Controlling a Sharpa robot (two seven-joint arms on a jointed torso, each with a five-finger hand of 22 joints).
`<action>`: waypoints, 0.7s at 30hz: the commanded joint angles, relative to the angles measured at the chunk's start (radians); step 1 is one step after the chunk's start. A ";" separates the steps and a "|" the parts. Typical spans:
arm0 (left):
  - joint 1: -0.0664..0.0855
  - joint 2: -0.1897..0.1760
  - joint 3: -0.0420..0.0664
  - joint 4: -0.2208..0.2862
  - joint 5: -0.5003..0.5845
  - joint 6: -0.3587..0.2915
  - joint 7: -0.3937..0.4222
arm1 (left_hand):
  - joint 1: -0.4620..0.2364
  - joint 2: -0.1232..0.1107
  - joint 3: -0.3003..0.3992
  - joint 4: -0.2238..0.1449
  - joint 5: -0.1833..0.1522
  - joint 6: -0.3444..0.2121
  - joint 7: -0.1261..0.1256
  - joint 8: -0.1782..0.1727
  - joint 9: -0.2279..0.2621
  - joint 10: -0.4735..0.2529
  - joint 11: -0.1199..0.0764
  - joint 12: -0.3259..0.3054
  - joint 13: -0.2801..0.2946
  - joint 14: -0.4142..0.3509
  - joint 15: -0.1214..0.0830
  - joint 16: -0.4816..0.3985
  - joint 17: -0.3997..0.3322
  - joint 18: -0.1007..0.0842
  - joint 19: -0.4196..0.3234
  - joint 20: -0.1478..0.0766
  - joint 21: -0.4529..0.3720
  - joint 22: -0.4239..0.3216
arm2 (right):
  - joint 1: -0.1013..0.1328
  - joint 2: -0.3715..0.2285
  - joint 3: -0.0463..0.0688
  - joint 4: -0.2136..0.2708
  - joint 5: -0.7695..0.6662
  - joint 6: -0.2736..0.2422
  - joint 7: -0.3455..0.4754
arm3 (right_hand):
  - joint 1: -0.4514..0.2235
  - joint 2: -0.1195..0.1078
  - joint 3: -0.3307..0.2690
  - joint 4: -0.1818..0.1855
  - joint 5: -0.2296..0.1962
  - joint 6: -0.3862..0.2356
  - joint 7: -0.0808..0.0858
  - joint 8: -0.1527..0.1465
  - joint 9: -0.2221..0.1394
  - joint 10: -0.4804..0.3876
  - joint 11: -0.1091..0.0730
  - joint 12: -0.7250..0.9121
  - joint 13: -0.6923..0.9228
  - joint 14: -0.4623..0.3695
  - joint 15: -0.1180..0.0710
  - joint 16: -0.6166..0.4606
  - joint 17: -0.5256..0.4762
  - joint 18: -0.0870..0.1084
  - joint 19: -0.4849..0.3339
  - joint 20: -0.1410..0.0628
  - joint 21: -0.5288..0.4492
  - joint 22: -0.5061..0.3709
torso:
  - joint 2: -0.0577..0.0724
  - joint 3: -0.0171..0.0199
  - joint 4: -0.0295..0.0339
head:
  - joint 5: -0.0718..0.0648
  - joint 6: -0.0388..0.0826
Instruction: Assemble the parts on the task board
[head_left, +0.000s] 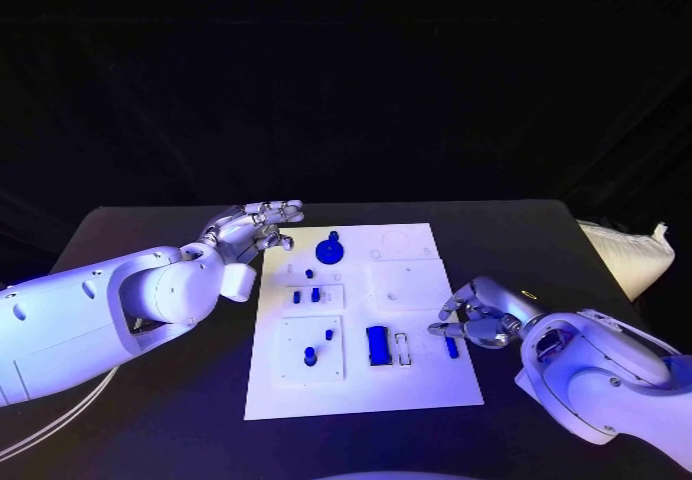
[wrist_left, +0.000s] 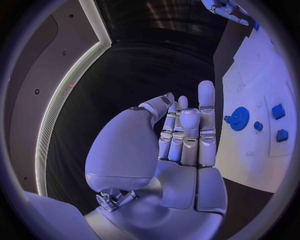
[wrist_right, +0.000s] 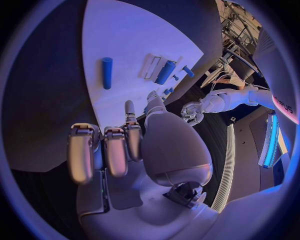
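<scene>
Black tabletop (head_left: 144, 400), white task board (head_left: 361, 390) at centre, long side running 12 to 6. Board carries raised white sub-plates with sockets, so the parts likely sit loose beside or in their seats waiting for assembly.

Left robot hand (head_left: 257, 228) hovers at the board's 10 o'clock corner, off the edge, fingers straight and close together, nothing in it; looks parked near the blue gear (head_left: 330, 248), which lies at about 11 on the board. Wrist view confirms an empty palm and the gear off to the right of the fingers.

Right robot hand (head_left: 476, 315) sits at the board's 4 o'clock edge, fingers curled loosely, not closed on anything I can see. Right below it lies a blue peg (head_left: 451, 347), loose on the white surface, probably the next pick.

Blue block (head_left: 378, 345) stands near 5, beside a narrow slot. Small blue pegs (head_left: 306, 296) at 9, two more at 7.
</scene>
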 joint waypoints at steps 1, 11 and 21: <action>0.001 0.001 0.000 0.006 -0.004 0.019 0.005 | -0.001 0.008 0.001 -0.005 -0.003 -0.008 0.001 0.007 0.001 -0.010 0.001 0.002 0.002 -0.006 0.000 -0.005 -0.001 0.003 0.003 0.005 -0.004 -0.002 | 0.001 -0.032 -0.003 0.002 -0.031 0.031 0.010 | 0.016 0.009 0.004 -0.005 0.018 0.007 -0.002 -0.005 -0.004 0.028 0.004 -0.002 0.031 0.094 0.008 0.007 0.202 -0.019 0.052 0.006 0.005 0.136 | 0.000 0.0003 -0.0030 | -0.004 0.002; 0.000 0.003 0.000 0.006 -0.004 0.021 0.004 | -0.001 0.008 0.001 -0.005 -0.003 -0.008 0.001 0.007 0.001 -0.010 0.001 0.002 0.002 -0.006 0.000 -0.005 -0.001 0.003 0.003 0.005 -0.004 -0.002 | -0.008 -0.061 -0.012 -0.013 -0.121 0.090 -0.027 | 0.001 0.010 -0.001 0.007 0.009 0.023 -0.004 -0.007 -0.011 0.029 0.002 -0.002 0.032 0.094 0.007 0.007 0.203 -0.019 0.052 0.005 0.006 0.138 | 0.000 0.0000 -0.0046 | -0.023 0.002; 0.000 0.004 -0.001 0.004 -0.004 0.022 0.003 | -0.001 0.008 0.001 -0.005 -0.003 -0.008 0.001 0.007 0.001 -0.010 0.001 0.002 0.002 -0.006 0.000 -0.005 -0.001 0.003 0.003 0.005 -0.004 -0.002 | -0.032 -0.026 -0.014 -0.039 -0.157 0.128 -0.034 | -0.003 0.010 -0.003 0.011 0.003 0.033 -0.007 -0.006 -0.013 0.029 0.000 -0.002 0.033 0.094 0.006 0.007 0.203 -0.019 0.052 0.005 0.007 0.138 | 0.000 -0.0005 -0.0031 | -0.016 -0.003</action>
